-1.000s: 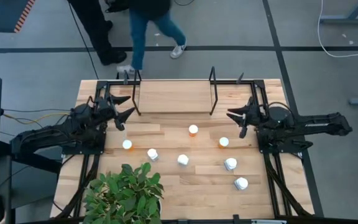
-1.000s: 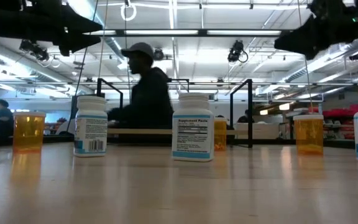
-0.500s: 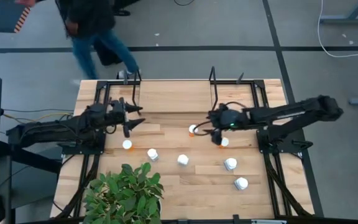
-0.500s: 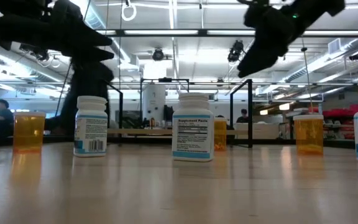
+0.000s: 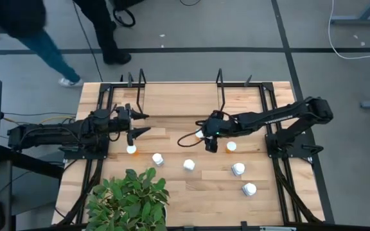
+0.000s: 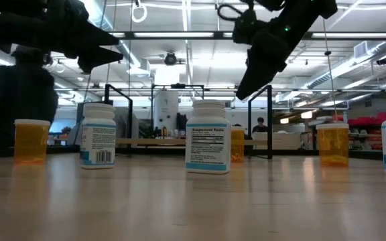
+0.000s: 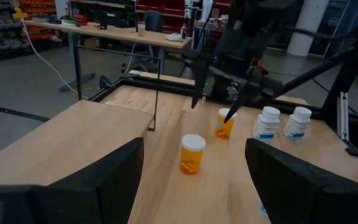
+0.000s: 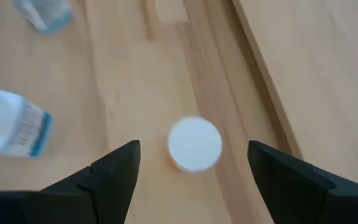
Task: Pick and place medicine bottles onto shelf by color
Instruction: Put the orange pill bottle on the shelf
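Several white-capped bottles stand upright on the tabletop. The orange ones are at the left (image 5: 132, 149), the middle (image 5: 199, 134) and the right (image 5: 231, 146). The white ones (image 5: 157, 158) (image 5: 189, 165) (image 5: 237, 169) stand nearer. The shelf (image 5: 178, 99) with black uprights stands at the far edge. My right gripper (image 5: 205, 136) is open and points down just above the middle orange bottle. That bottle's cap (image 8: 194, 143) shows between the fingers, untouched. My left gripper (image 5: 141, 123) is open and empty, above the table's left part, far of the left orange bottle.
A potted plant (image 5: 128, 196) stands at the near left edge. One more white bottle (image 5: 249, 189) stands near right. People walk on the floor beyond the far edge (image 5: 37, 38). The shelf board is bare wood between its uprights.
My right gripper has swung from the table's right side toward the left, dropped lower and tipped down over the middle orange bottle, opening wider. My left gripper has reached a little toward the table's right. The bottles have stayed put. A person has walked left behind the table.
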`<state>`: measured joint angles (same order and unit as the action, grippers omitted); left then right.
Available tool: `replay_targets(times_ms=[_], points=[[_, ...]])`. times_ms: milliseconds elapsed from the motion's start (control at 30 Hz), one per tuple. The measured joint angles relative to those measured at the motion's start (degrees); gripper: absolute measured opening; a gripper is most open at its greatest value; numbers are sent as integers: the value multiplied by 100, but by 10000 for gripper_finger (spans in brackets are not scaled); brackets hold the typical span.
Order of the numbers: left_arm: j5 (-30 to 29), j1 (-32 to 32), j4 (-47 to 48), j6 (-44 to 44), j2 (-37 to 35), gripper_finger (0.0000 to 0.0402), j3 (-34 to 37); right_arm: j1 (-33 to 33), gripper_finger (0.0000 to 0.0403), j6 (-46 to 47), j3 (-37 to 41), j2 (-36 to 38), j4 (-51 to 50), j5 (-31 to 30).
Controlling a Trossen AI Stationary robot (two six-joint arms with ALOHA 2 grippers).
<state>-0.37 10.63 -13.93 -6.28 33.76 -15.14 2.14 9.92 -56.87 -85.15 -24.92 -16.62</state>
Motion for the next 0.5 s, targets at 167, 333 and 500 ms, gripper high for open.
replay_targets(times_ms=[167, 333, 500], points=[[-1, 7, 0, 98, 0, 286, 0, -150, 306, 89, -480, -322, -760, 44], [-47, 7, -39, 96, 0, 286, 2, -200, 306, 65, -1009, -557, -1224, 65], [-45, 4, -7, 30, 0, 286, 1, -222, 306, 60, -1102, -760, -1293, 210]])
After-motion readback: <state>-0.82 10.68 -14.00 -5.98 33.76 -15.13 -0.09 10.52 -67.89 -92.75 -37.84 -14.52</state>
